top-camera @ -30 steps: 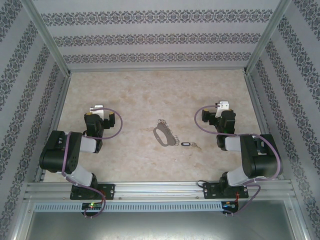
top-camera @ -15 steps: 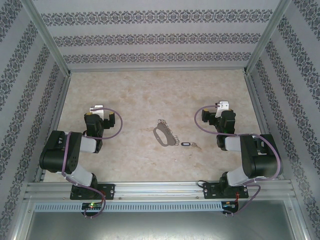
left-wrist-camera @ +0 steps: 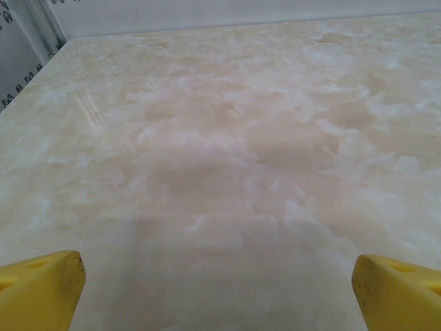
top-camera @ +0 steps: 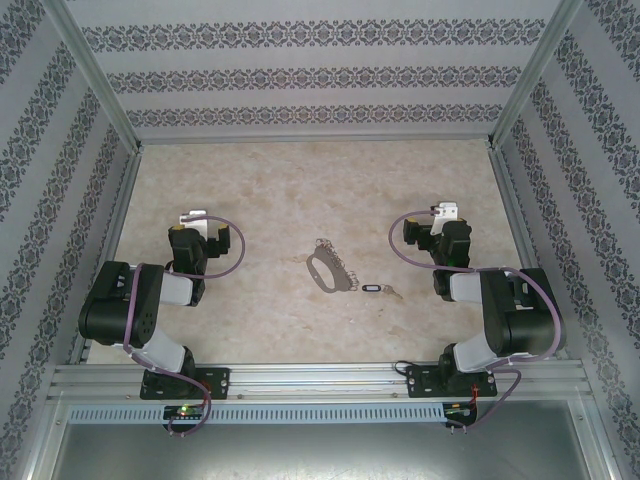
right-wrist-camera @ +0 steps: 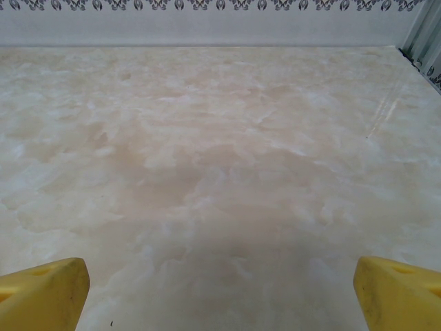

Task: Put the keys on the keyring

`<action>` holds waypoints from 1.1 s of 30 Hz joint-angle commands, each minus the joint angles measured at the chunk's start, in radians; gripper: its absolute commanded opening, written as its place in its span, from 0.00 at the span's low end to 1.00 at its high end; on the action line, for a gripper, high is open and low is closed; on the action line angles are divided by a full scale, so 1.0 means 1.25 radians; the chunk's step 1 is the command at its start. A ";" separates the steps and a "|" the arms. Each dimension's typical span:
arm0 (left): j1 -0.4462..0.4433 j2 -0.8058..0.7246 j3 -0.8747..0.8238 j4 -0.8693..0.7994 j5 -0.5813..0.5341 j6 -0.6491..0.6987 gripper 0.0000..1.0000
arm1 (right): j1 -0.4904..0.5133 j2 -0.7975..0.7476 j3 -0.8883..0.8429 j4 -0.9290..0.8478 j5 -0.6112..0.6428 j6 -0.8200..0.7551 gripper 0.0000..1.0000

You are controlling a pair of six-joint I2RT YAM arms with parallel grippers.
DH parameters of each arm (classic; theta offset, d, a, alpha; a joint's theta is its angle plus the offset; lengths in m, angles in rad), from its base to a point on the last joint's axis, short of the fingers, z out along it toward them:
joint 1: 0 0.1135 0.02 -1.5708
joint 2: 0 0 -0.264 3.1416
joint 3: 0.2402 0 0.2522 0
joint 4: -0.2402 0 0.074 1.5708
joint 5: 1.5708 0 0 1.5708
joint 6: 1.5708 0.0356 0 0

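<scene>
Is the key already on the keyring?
No, the key lies on the table just right of the keyring, apart from it.

My overhead feed is evenly lit from above, soft and bright, and the table (top-camera: 280,180) shows no hard glare. The arms cast only faint shadows near its near edge. The keyring (top-camera: 342,268) reads tiny and slightly soft. On both wrist feeds the marbled surface is sharp mid-frame, with a dim shadow low down. The yellow fingertips (left-wrist-camera: 38,289) in the bottom corners are fairly crisp.
</scene>
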 commanded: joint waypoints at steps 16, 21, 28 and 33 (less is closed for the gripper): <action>-0.070 -0.327 0.147 -0.512 0.013 -0.080 1.00 | 0.137 -0.294 0.217 -0.704 0.066 0.047 0.98; -0.188 -0.409 0.231 -0.717 0.055 -0.192 1.00 | 0.155 -0.412 0.288 -0.898 0.023 0.120 0.98; -0.240 -0.426 0.227 -0.815 0.278 -0.391 1.00 | 0.217 -0.456 0.291 -1.058 -0.098 0.225 0.98; -0.339 -0.445 0.208 -0.837 0.274 -0.391 1.00 | 0.334 -0.463 0.267 -1.096 -0.135 0.297 0.98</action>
